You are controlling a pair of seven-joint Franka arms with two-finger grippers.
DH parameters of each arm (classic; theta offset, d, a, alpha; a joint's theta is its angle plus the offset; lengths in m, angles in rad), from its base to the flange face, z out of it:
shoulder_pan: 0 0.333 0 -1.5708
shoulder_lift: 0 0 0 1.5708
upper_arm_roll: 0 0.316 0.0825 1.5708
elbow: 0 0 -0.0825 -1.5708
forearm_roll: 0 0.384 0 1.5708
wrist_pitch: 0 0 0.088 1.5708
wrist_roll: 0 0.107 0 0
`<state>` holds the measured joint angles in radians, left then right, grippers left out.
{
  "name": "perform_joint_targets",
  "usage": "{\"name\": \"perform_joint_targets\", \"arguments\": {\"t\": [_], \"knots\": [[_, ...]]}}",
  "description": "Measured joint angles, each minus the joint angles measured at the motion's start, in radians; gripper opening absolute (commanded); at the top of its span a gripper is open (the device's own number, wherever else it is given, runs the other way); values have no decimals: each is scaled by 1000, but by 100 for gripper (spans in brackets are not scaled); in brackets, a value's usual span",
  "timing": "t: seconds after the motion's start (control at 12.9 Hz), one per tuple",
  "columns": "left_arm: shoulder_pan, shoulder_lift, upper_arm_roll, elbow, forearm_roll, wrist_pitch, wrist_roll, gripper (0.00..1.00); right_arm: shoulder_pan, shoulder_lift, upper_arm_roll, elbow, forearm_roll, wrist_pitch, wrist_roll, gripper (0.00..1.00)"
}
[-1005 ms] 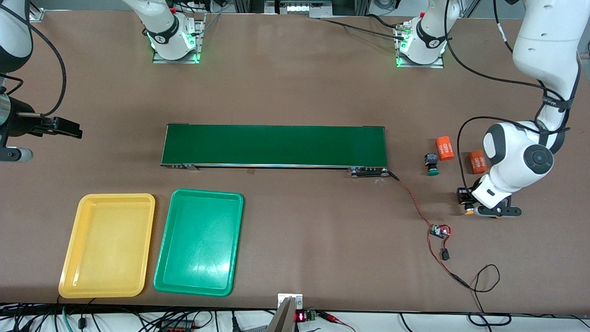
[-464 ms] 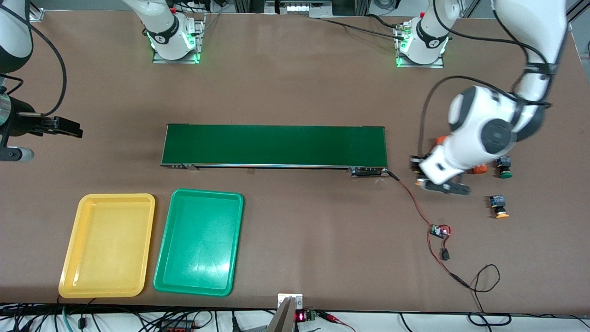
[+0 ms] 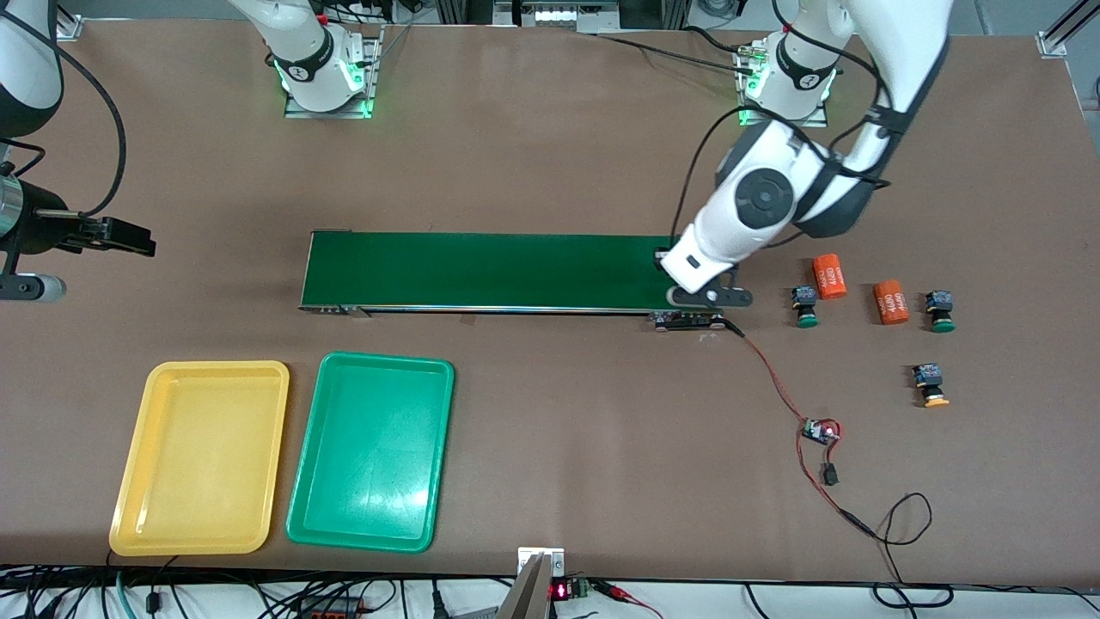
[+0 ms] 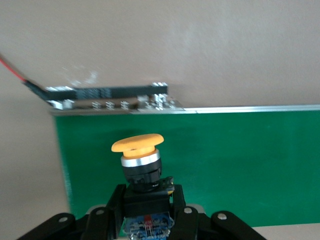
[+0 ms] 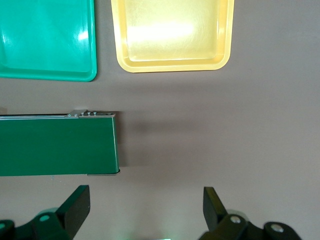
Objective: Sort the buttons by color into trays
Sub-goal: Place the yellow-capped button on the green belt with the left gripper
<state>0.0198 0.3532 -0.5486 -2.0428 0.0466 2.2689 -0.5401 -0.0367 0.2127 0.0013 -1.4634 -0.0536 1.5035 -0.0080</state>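
Observation:
My left gripper is shut on a yellow-capped button and holds it over the end of the dark-green belt nearest the left arm. The belt fills the left wrist view under the button. Two green buttons and one yellow button stand on the table at the left arm's end. The yellow tray and green tray lie side by side, nearer the front camera than the belt. My right gripper waits open, away from the belt, and its wrist view shows both trays.
Two orange cylinders lie between the green buttons. A red and black wire with a small circuit board runs from the belt's end toward the front edge of the table.
My left arm has lifted the yellow button from the table near the cylinders and carried it to the belt's end. The right arm has not moved.

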Motion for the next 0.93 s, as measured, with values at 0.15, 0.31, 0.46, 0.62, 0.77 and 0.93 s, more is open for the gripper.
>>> {"name": "perform_joint_targets", "arguments": {"t": [0.15, 0.31, 0.46, 0.62, 0.77, 0.93], "knots": [[0, 8, 1, -76, 0, 118, -2, 98, 0, 0, 0, -1, 0, 0, 0, 100], [5, 12, 2, -98, 0, 157, -2, 100, 0, 0, 0, -4, 0, 0, 0, 100], [16, 4, 2, -79, 0, 149, -2, 100, -1, 0, 0, -6, 0, 0, 0, 100], [26, -12, 7, 3, 0, 16, -2, 100, -1, 0, 0, -6, 0, 0, 0, 100], [57, -27, 20, 127, 24, -164, -2, 100, -1, 0, 0, -7, 0, 0, 0, 100], [135, -31, 31, 188, 152, -234, -2, 100, -1, 0, 0, -7, 0, 0, 0, 100]]}}
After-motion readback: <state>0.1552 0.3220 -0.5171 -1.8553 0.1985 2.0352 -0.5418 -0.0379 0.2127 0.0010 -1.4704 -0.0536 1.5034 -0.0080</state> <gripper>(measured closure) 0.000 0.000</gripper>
